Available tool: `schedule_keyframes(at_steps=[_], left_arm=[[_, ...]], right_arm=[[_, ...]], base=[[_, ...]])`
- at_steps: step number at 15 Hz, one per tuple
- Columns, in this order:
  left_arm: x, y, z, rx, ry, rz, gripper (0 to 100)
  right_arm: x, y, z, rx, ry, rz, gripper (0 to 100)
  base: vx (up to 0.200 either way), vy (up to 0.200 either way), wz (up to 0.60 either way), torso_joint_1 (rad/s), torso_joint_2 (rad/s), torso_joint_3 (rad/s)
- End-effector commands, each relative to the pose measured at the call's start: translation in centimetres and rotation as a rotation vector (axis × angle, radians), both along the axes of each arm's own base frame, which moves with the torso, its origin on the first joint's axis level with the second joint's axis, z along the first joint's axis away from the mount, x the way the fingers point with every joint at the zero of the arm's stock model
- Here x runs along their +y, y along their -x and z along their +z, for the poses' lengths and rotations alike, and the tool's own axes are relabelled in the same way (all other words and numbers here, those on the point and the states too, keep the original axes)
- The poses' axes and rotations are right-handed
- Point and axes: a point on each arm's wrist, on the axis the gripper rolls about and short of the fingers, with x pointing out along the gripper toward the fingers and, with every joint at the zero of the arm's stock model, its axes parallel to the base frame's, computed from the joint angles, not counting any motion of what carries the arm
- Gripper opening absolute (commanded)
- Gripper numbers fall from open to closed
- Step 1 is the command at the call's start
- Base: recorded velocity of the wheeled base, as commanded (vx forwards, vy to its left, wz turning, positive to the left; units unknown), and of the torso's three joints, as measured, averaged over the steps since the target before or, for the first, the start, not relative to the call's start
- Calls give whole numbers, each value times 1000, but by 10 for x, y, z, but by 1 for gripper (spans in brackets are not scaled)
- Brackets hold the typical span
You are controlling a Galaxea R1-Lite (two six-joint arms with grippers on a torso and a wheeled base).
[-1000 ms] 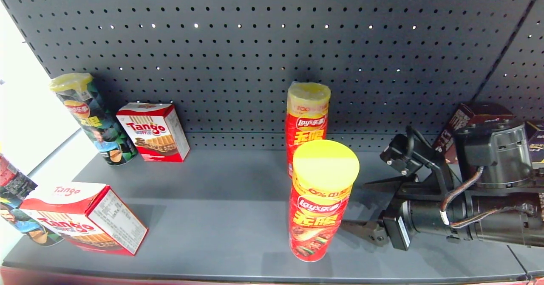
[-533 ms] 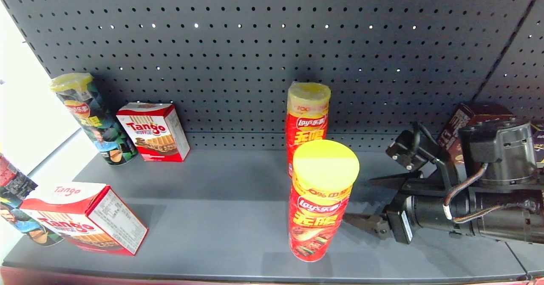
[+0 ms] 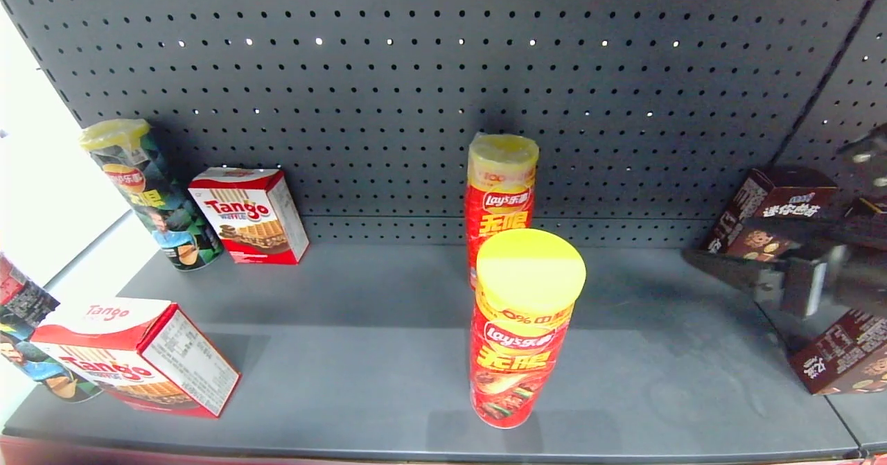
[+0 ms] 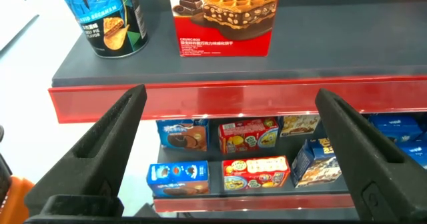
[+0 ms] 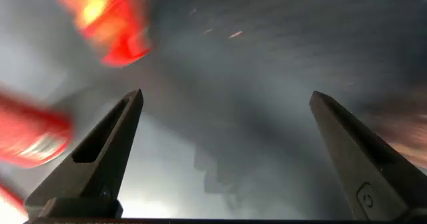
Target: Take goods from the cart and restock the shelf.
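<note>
Your right claw (image 5: 225,94), spread apart and empty, hangs well right of the upright red can (image 3: 523,326) on the shelf (image 3: 360,340).

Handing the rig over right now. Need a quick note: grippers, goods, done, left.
Left gripper: open, empty, facing the shelf's front edge.
Right gripper: open, empty, at the shelf's right end by the brown boxes, apart from both cans.
Goods: front red chips can upright on the shelf, in front of the rear red chips can.
Done: front can stands free.
Left: probably fetch more goods from the cart.
</note>
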Motion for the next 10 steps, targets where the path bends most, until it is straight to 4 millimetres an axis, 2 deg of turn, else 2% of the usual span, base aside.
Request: schedule_keyframes(at_steps=[1,2,3,4,8,9,10], left_arm=[[0,0,0,1,-1,-1,100],[0,0,0,1,-1,-1,100],[0,0,0,1,-1,-1,100],[0,0,0,1,-1,-1,100],[0,0,0,-1,-13,-5,100],[0,0,0,-1,-22,-6,100],[0,0,0,-2,-33,-4,100]], right_arm=[[-43,89,16,-247,-41,-215,100],[-46,118,4,-301,-47,-267,100],[-46,123,1,-307,-48,-272,100],[-48,151,-21,-353,-52,-303,100],[-50,192,-67,-319,-43,-383,100],[-50,202,-84,-293,-35,-463,100],[-49,212,-109,-272,-62,-523,100]], base=[[0,0,0,0,0,0],[0,0,0,0,0,0],[0,0,0,0,0,0],[0,0,0,0,0,0],[0,0,0,0,0,0],[0,0,0,0,0,0],[0,0,0,0,0,0]])
